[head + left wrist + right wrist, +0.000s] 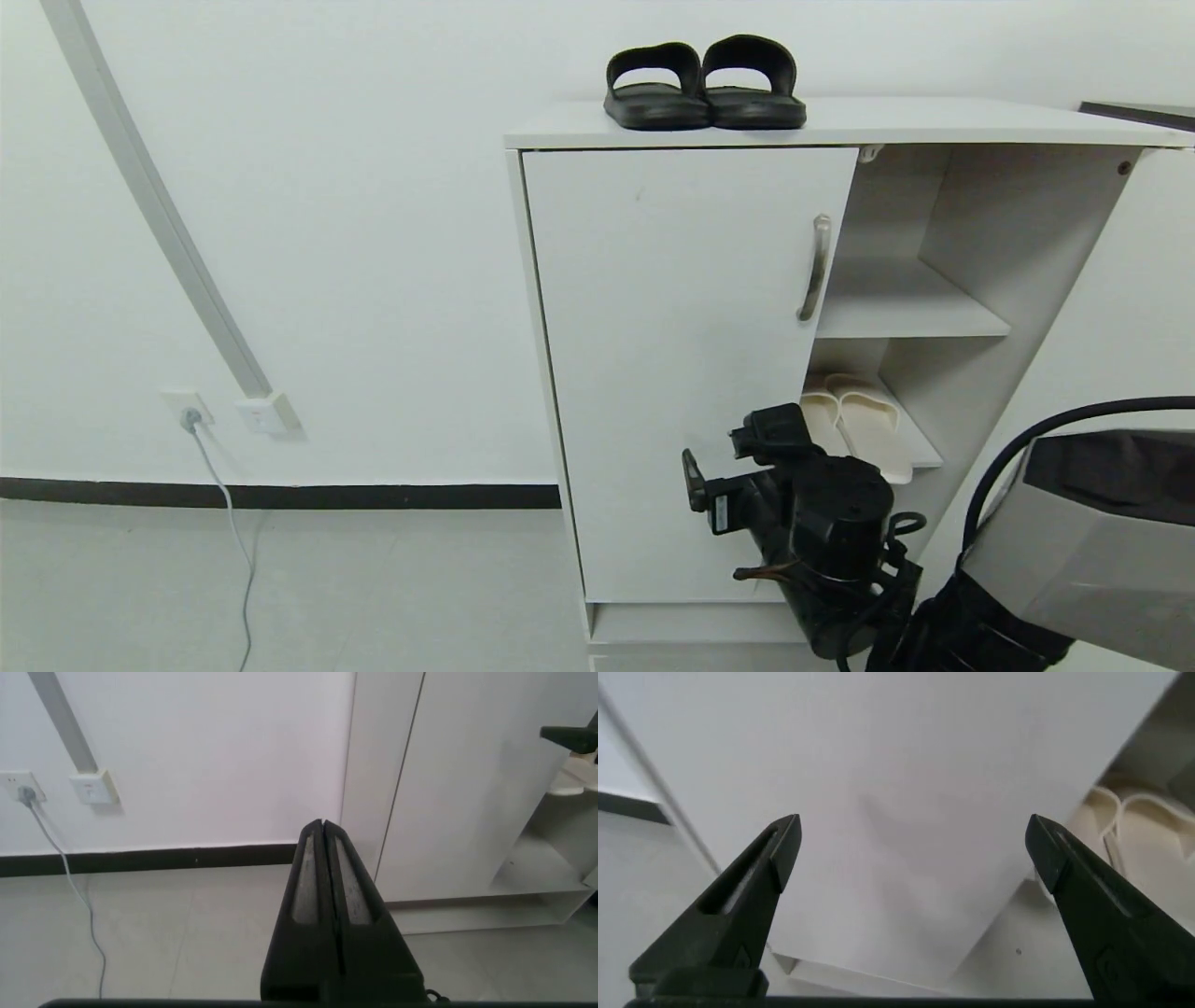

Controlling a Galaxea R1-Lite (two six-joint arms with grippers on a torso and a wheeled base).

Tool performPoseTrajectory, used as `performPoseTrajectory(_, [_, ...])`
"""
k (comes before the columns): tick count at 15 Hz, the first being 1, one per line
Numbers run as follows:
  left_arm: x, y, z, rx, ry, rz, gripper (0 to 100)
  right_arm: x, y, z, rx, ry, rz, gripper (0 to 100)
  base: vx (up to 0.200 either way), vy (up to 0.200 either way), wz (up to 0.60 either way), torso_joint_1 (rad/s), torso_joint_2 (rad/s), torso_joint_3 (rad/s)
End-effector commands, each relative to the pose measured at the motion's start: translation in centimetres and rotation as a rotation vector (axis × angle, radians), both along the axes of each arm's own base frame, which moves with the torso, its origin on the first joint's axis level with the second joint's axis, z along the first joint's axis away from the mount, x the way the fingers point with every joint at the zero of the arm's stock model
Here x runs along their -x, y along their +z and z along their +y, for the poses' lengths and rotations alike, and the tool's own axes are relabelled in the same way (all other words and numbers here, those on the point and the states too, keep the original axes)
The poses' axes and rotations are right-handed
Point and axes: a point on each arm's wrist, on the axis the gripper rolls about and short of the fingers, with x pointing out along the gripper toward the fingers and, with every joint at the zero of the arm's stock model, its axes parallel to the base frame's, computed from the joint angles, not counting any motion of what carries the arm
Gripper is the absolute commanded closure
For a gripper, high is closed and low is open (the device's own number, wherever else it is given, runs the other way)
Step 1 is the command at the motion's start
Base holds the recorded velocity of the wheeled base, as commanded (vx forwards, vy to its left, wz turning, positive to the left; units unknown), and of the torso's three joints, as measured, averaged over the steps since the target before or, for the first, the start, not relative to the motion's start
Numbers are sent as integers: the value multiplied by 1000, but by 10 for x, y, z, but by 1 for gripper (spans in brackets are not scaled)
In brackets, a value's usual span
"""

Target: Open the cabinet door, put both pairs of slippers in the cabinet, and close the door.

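Standing against a smooth white wall point(280, 187) on pale grey floor point(373, 588): a square-edged white laminate cabinet point(934, 121). Black slippers point(705, 86) sit on top at 12 o'clock. Cream slippers point(859, 420) lie on the open bay's lower shelf, 5 o'clock from the bar handle point(815, 268). Right gripper point(910, 835) — jaws wide — faces the closed door point(672, 373). Left gripper point(322, 835) — jaws pressed together — hangs over bare floor.

I read the left gripper point(322, 833) as fully closed, its fingers point(304, 891) pressed flat together with nothing between them. The right gripper point(913, 833) stands wide apart and holds nothing. The right arm point(971, 635) enters low from the right, with its wrist point(836, 523) bent and the gripper pointing left.
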Motion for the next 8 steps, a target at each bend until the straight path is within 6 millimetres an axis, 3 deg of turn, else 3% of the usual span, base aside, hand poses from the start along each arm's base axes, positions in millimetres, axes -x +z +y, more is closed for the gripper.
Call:
performPoseTrajectory(1, [0, 0, 0, 0, 0, 2, 100, 23, 31, 2, -21, 57, -38, 0, 0, 0, 0, 0, 0, 0])
performPoseTrajectory(4, [0, 0, 0, -1, 0, 2, 100, 46, 56, 2, -48, 110, -52, 0, 0, 0, 0, 0, 0, 0])
performPoseTrajectory(8, [0, 0, 0, -3, 0, 2, 100, 53, 55, -3, -31, 122, -46, 0, 0, 0, 0, 0, 0, 0])
